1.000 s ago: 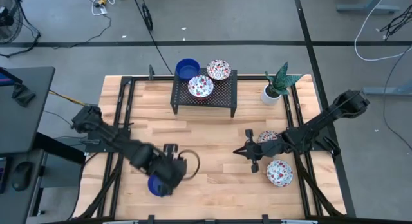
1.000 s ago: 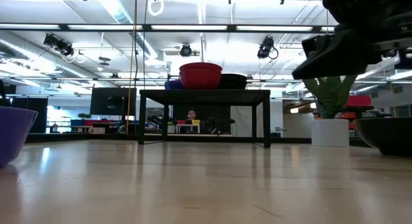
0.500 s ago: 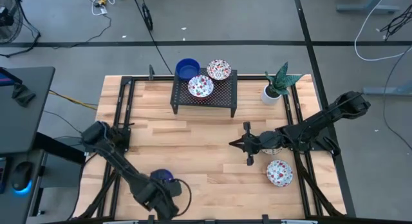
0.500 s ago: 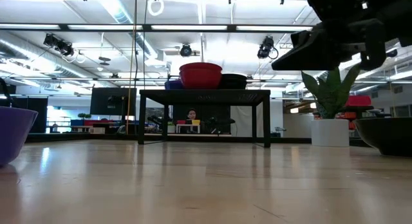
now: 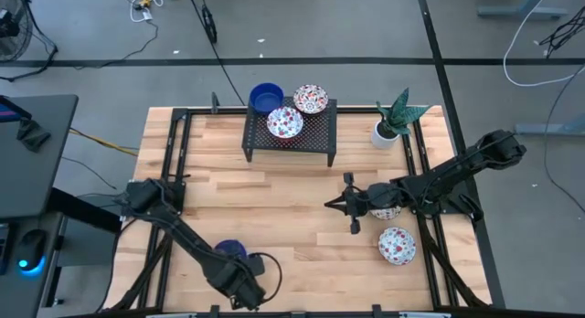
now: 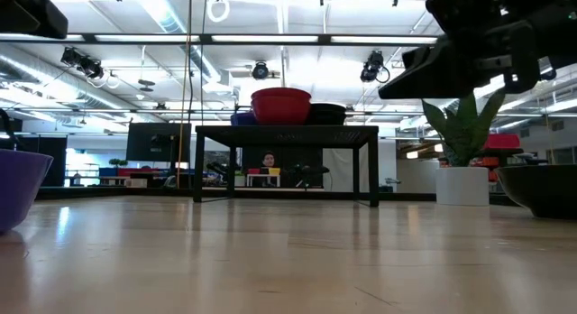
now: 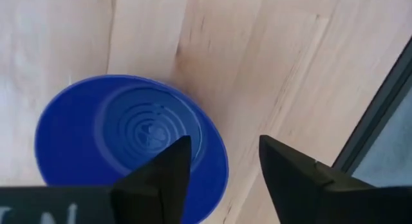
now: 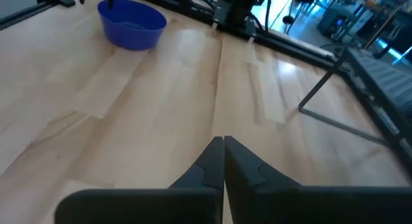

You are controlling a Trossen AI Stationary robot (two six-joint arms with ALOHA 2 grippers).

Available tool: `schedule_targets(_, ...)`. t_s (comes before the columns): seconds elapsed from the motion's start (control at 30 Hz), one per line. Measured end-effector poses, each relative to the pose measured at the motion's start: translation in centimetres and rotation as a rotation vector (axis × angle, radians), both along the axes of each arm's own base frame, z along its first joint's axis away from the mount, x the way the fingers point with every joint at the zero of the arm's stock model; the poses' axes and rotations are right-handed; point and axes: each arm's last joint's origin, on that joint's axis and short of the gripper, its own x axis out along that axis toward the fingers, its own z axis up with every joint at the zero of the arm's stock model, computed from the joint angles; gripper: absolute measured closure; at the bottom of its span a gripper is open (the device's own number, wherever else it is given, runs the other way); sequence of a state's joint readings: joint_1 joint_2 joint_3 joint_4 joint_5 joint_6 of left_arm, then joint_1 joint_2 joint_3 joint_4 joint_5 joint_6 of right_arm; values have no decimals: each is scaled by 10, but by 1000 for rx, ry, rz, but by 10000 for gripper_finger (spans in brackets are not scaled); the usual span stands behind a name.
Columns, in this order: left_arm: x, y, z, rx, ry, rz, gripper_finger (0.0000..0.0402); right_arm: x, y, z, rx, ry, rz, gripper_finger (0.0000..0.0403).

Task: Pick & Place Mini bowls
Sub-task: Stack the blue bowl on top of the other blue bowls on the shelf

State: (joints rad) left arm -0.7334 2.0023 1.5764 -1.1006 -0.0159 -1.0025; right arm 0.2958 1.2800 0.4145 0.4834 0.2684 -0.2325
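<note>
Worktop (image 5: 274,190): light wood planks, black frame rails down both sides. A black perforated rack (image 5: 289,135) stands at the far edge, centred. On it are a blue bowl (image 5: 266,99) at its left corner and two floral bowls (image 5: 284,123) (image 5: 311,99). A white pot with a green plant (image 5: 391,121) sits right of the rack.

Left gripper (image 5: 258,283) is at the near-left edge of the worktop, fingers spread and holding nothing. The left wrist view shows both fingers (image 7: 161,179) apart over the rim of a second blue bowl (image 7: 122,137), which sits upright on the wood well clear of the frame rails. The same bowl (image 5: 228,251) appears in the high view, partly under the arm.

Right gripper (image 5: 336,206) hangs above mid-worktop on the right, fingers clenched together with nothing between them, per the right wrist view (image 8: 223,161). One floral bowl (image 5: 397,245) lies near the right rail. Another bowl (image 5: 382,201) is mostly hidden under the right arm.

Room: grey floor with loose cables, and a dark desk (image 5: 32,153) left of the worktop. The low view looks into an open hall with ceiling strip lights, monitors and a seated person (image 6: 267,161) far behind the rack.
</note>
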Motion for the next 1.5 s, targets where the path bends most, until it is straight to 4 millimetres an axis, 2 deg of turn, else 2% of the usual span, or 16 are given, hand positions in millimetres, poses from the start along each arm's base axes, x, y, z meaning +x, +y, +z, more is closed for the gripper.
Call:
schedule_targets(0.2, 0, 3, -3, 7, 39, -11, 224, -1, 0, -2, 39, 24, -18, 394)
schedule_targets(0.43, -5, 10, -26, -45, 126, 2, 225, -1, 0, -3, 48, 29, -22, 394)
schedule_targets(0.73, -6, 10, -26, -44, 121, -23, 227, -1, 0, -2, 48, 27, -22, 394)
schedule_targets(0.87, -5, 10, -26, -42, 118, -31, 258, -1, 0, -2, 48, 27, -22, 394)
schedule_targets(1.13, -3, 13, -25, -37, 112, -123, 386, -1, 0, -2, 50, 27, -23, 394)
schedule_targets(1.33, -1, 25, -20, -21, 139, -162, 394, -1, 0, -2, 68, 27, -30, 394)
schedule_targets(1.5, -9, 52, 8, 65, 186, -139, 396, -1, 0, -3, 107, 37, -47, 394)
